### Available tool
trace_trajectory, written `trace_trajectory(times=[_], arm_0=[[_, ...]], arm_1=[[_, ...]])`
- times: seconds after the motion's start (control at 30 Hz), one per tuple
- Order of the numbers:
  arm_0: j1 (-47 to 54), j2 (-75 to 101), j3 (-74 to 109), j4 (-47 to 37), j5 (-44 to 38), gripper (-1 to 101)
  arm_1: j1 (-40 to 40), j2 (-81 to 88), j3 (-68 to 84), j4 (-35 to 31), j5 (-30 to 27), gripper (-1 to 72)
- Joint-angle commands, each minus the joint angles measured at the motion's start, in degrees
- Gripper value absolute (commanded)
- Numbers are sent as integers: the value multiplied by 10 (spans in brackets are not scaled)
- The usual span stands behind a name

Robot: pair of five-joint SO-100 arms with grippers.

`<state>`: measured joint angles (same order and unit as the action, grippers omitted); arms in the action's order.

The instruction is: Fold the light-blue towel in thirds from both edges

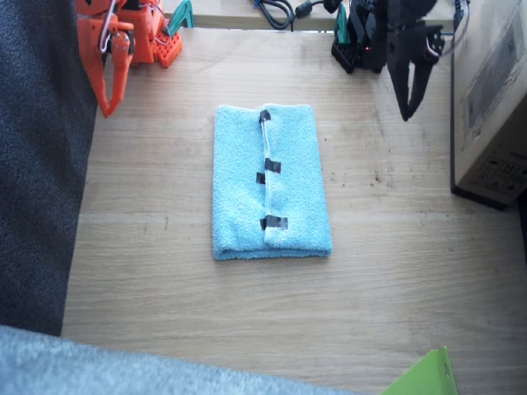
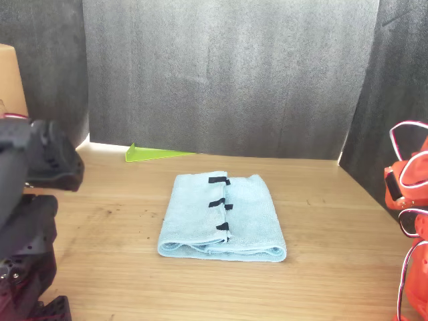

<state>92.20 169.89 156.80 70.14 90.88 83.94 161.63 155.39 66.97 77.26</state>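
Your table point(image 1: 395, 271) is light wood, backed by a dark curtain point(image 2: 227, 73) in the front view. A cardboard box point(image 1: 494, 99) stands at the table's edge beside the left arm, and a green sheet point(image 2: 157, 154) lies at the curtain side. The towel point(image 1: 239, 181) lies flat mid-table, well apart from both arms, already folded into a narrow rectangle: one flap overlaps the other, its edge running down the middle with three tape strips point(image 1: 272, 166) along it. In the front view you see the stacked layers at the near end. Your right arm, orange, hangs at the far corner; its gripper point(image 1: 109, 86) points down above the table, fingers pressed together, holding nothing. Your left arm, black, sits at the opposite far corner; its gripper point(image 1: 409, 95) also points down, empty, fingers closed, meeting at the tips.
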Motion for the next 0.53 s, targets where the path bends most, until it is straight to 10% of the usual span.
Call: trace_trajectory(times=[0.0, 0.5], arm_0=[[0, 110, 25, 41, 1, -3], [3, 121, 29, 42, -1, -3]], arm_1=[[7, 91, 14, 40, 3, 11], [-70, 188, 37, 79, 86, 50]])
